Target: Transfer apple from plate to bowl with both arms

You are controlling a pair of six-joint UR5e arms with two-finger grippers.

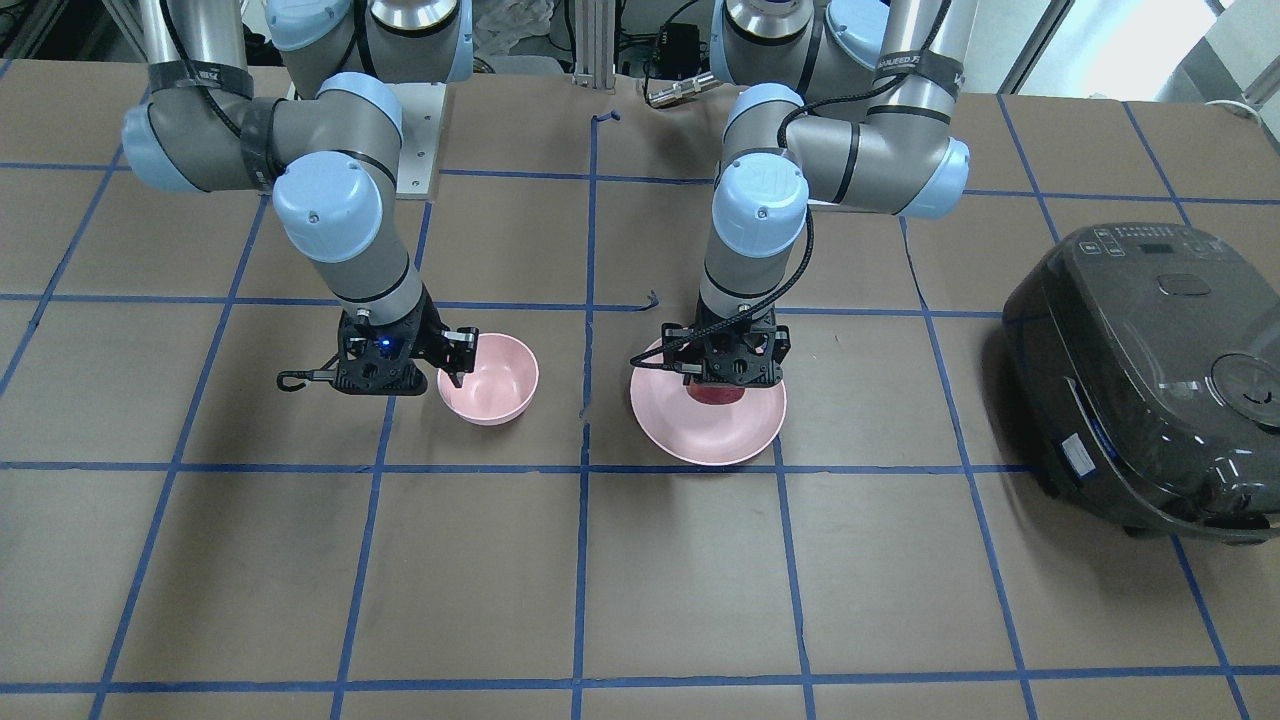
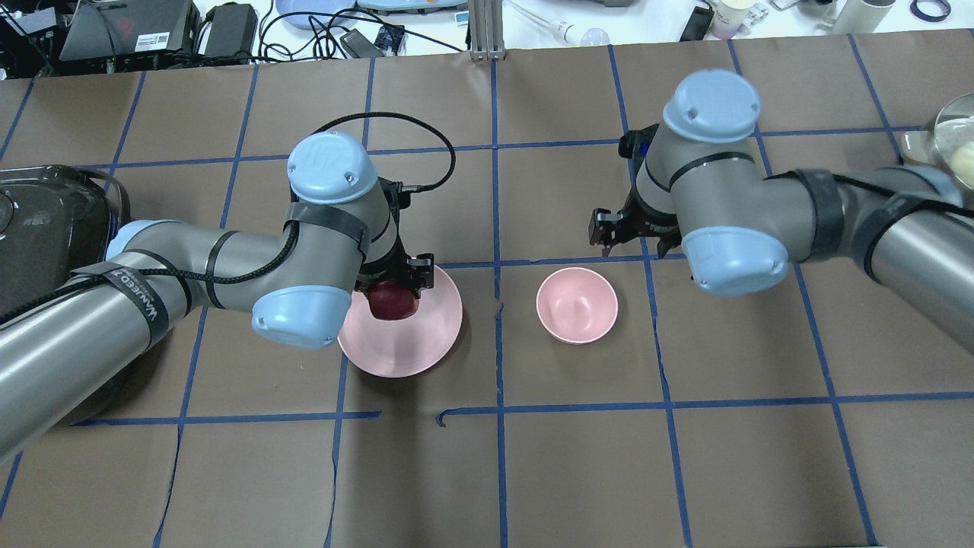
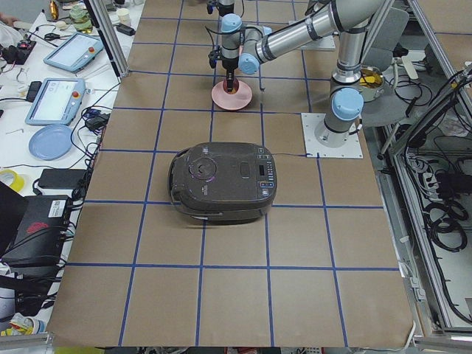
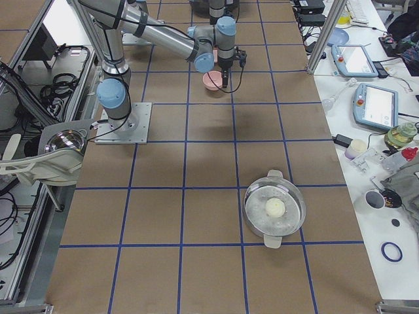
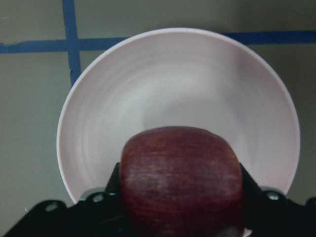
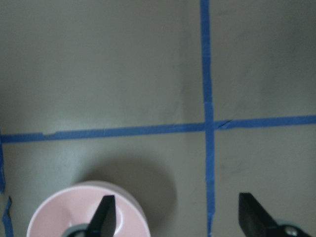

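The dark red apple (image 2: 389, 303) sits between the fingers of my left gripper (image 2: 403, 285) over the back part of the wide pale pink plate (image 2: 411, 342). In the left wrist view the apple (image 5: 181, 173) fills the space between the jaws, with the plate (image 5: 173, 89) under it. Whether it is lifted off the plate I cannot tell. The small deep pink bowl (image 2: 577, 304) stands empty to the plate's right. My right gripper (image 1: 458, 362) is open and empty, higher than the bowl's (image 1: 495, 385) rim. The right wrist view shows the spread gripper (image 6: 176, 197) and the bowl's edge (image 6: 74, 217).
A dark rice cooker (image 1: 1150, 380) stands on the table at my far left, and also shows in the overhead view (image 2: 38, 221). A metal pot (image 4: 275, 209) with a pale round thing in it stands at my far right. Blue tape lines grid the brown table.
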